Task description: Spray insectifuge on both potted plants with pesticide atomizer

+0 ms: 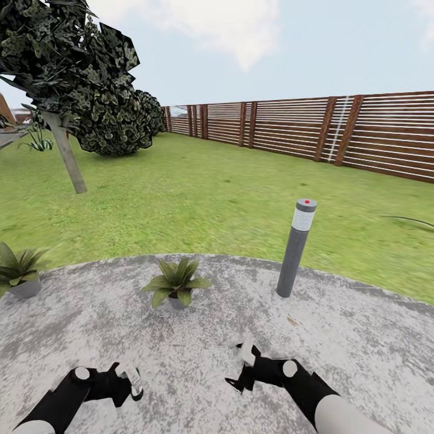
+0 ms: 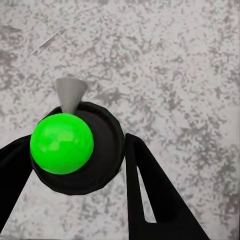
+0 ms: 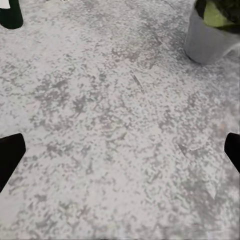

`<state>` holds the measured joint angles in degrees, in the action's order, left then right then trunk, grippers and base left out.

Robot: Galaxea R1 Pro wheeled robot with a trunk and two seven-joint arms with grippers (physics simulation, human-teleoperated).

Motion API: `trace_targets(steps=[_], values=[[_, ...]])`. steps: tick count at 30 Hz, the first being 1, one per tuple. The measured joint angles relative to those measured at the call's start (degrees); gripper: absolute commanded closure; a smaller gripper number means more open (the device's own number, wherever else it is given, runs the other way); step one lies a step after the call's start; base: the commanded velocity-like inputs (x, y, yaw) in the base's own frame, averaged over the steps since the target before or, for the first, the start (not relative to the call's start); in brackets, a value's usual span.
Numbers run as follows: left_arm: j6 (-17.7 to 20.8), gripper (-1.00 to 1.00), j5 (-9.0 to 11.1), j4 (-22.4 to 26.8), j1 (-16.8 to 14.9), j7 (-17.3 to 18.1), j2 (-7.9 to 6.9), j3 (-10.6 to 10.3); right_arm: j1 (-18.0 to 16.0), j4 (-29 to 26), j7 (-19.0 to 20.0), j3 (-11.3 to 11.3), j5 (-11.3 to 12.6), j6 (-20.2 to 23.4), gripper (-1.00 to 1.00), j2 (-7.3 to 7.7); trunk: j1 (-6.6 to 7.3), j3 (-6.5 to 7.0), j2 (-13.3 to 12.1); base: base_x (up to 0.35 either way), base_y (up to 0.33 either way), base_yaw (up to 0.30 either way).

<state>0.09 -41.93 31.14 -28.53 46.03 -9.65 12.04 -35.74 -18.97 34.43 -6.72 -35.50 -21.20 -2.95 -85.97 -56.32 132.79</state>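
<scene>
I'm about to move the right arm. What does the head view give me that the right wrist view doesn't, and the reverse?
Head view: the middle potted plant whole and the left potted plant cut off by the left edge, the bollard lamp, lawn, fence, and the left gripper shut on the pesticide atomizer.
Right wrist view: a close look at one grey pot, plus a dark green object too cropped to name.
Both: the stone patio and the open, empty right gripper.
</scene>
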Motion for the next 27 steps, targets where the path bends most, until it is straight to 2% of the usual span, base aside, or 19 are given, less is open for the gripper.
trace_targets(steps=[4,6,7,11,12,13,15,17,20,23,27], values=[[2.31,1.00,-0.06,-0.02,0.04,-0.02,-0.03,2.47,0.08,7.04,-12.06,3.73,6.21,-0.23,-1.00,1.13,0.00,0.00,0.00,0.000,0.000,0.000],[3.22,1.00,-0.05,-0.02,0.07,-0.03,0.00,3.92,0.12,10.01,-17.16,4.42,8.50,-0.60,-1.00,2.10,0.00,0.00,0.00,0.000,0.000,0.000],[3.58,1.00,-0.05,-0.02,0.08,-0.06,0.03,5.20,0.16,11.25,-20.48,4.76,9.99,-1.54,-1.00,3.09,0.00,0.00,0.00,0.000,0.000,0.000],[4.71,1.00,-0.09,0.01,0.07,-0.09,0.16,8.13,1.07,12.55,-27.41,4.96,14.30,-7.32,-1.00,5.14,0.00,0.00,0.00,0.000,0.000,0.000],[5.74,1.00,-0.11,0.06,0.03,-0.07,0.22,8.47,1.93,12.64,-28.80,4.99,15.56,-9.30,-1.00,5.45,0.00,0.00,0.00,0.000,0.000,0.000],[8.31,1.00,-0.11,0.24,-0.12,-0.02,0.34,8.73,3.56,12.72,-30.09,5.09,17.78,-12.07,-1.00,6.40,0.00,-0.01,0.00,0.000,0.000,0.000],[15.00,1.00,-0.15,0.69,-0.46,0.28,0.57,8.86,6.09,12.75,-31.13,5.04,22.28,-15.40,-1.00,8.10,0.00,0.00,0.00,0.000,0.000,0.000],[18.77,1.00,-0.13,0.87,-0.61,0.38,0.82,8.67,6.79,12.77,-31.40,4.98,24.07,-16.27,-1.00,8.56,0.00,0.00,0.00,0.000,0.000,0.000],[23.45,1.00,-0.10,1.02,-2.18,0.42,0.72,8.32,7.18,12.85,-31.46,4.88,24.81,-16.61,-1.00,8.76,0.00,0.01,0.00,0.000,0.000,0.000],[32.09,1.00,-0.16,1.11,-5.10,0.52,0.29,8.13,7.46,13.32,-31.48,4.84,24.97,-16.68,-1.00,8.75,0.00,0.01,0.00,0.000,0.000,0.000],[35.80,1.00,-0.42,1.18,-6.86,0.54,0.46,6.71,7.83,14.73,-31.67,4.86,25.03,-16.70,-1.00,8.69,0.00,0.00,0.00,0.000,0.000,0.000]])
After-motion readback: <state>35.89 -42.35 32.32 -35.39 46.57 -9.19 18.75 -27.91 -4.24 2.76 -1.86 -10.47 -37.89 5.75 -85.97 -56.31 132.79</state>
